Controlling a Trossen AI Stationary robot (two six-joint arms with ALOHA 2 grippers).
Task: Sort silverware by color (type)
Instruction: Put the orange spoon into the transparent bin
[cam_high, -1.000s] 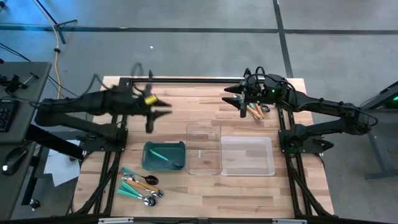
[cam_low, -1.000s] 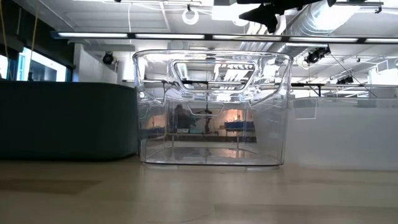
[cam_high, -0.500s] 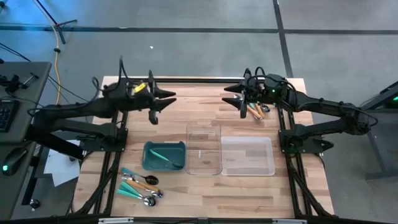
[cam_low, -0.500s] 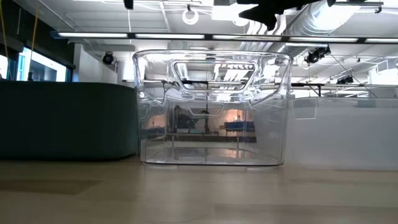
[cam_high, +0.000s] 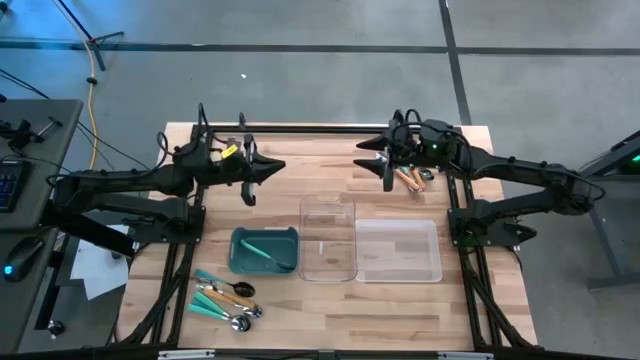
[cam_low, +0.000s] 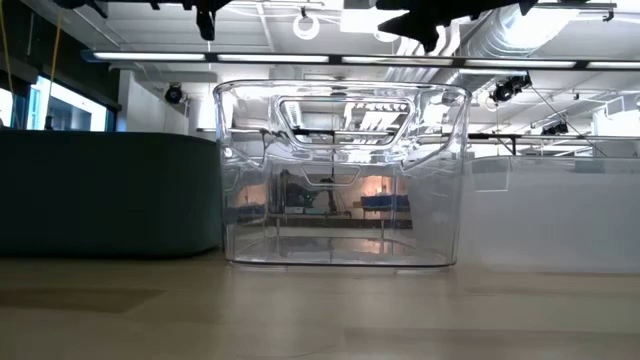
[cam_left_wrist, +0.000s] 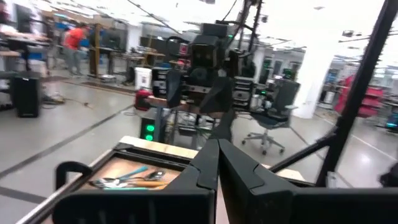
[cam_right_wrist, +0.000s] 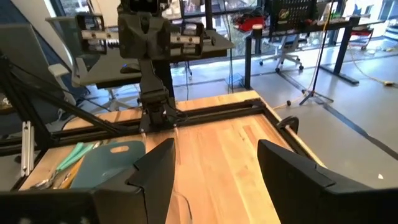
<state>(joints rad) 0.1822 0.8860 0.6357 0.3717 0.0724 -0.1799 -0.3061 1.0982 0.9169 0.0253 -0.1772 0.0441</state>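
Several pieces of silverware with teal handles (cam_high: 225, 298) lie in a pile near the table's front left. One teal-handled piece (cam_high: 262, 250) lies in the teal bin (cam_high: 240, 262). A few orange-handled pieces (cam_high: 410, 177) lie at the far right, also in the left wrist view (cam_left_wrist: 132, 180). My left gripper (cam_high: 280, 165) hovers shut and empty over the far left of the table, its fingers (cam_left_wrist: 217, 165) level and pointing right. My right gripper (cam_high: 360, 155) hovers open and empty (cam_right_wrist: 214, 180) beside the orange-handled pieces, pointing left.
Two clear plastic trays stand mid-table, a narrow one (cam_high: 328, 238) beside the bin and a wider one (cam_high: 398, 250) to its right. The narrow tray stands in the middle of the low view (cam_low: 340, 175). Bare wood lies between the two grippers (cam_high: 320, 165).
My left arm has swung its gripper a little toward the table's right edge; its tip now shows at the top of the low view. My right arm has kept still.
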